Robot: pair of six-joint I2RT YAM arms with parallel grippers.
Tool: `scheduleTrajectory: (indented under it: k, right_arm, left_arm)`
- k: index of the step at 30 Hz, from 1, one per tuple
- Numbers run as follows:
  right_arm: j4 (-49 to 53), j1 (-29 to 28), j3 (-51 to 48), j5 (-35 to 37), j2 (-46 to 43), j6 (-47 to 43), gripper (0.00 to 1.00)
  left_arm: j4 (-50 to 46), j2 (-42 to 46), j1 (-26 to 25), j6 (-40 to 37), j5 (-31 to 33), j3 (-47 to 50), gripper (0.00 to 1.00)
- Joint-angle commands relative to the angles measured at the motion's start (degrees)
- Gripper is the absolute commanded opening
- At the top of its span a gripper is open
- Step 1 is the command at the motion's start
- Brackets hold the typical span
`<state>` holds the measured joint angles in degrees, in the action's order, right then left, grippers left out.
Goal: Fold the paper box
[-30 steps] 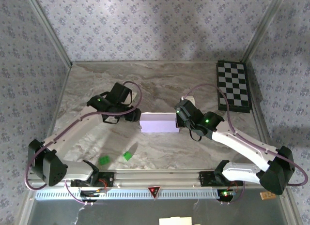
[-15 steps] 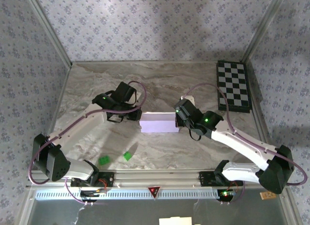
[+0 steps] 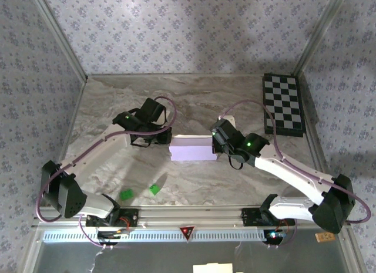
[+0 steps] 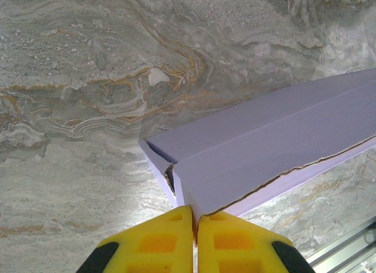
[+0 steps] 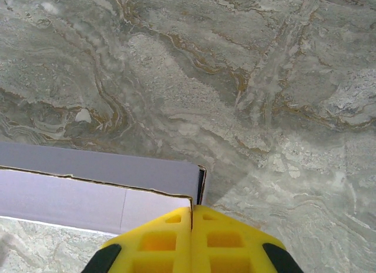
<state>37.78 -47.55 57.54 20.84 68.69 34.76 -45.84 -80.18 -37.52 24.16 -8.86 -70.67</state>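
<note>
Clamped on paper box (image 3: pixel 192 150) ends, middle of tabletop (image 3: pixel 194 103), by left gripper (image 4: pixel 195 213) and right gripper (image 5: pixel 192 211); could tear thin card if pulled apart unevenly.

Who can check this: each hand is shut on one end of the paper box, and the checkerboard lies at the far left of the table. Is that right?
Not quite: the checkerboard lies at the far right of the table, as the top external view shows. The rest holds: the left hand and right hand are each shut on one end of the paper box.
</note>
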Motion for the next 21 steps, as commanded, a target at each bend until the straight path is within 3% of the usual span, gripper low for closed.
scheduleTrajectory:
  k: [1, 10, 21]
  right_arm:
    - [1.9, -0.4, 1.4, -0.4, 0.9, 0.8, 0.00]
    - [2.2, -0.3, 1.4, -0.6, 1.5, 0.8, 0.00]
    - [2.4, 0.1, 1.6, -0.9, 1.8, 0.8, 0.00]
  left_arm:
    - [0.5, -1.0, -0.3, 2.3, -3.8, -2.2, 0.09]
    - [0.9, -2.0, 0.1, 3.8, -6.3, -3.4, 0.08]
    - [-1.1, -2.3, 0.6, 4.9, -6.0, -5.3, 0.00]
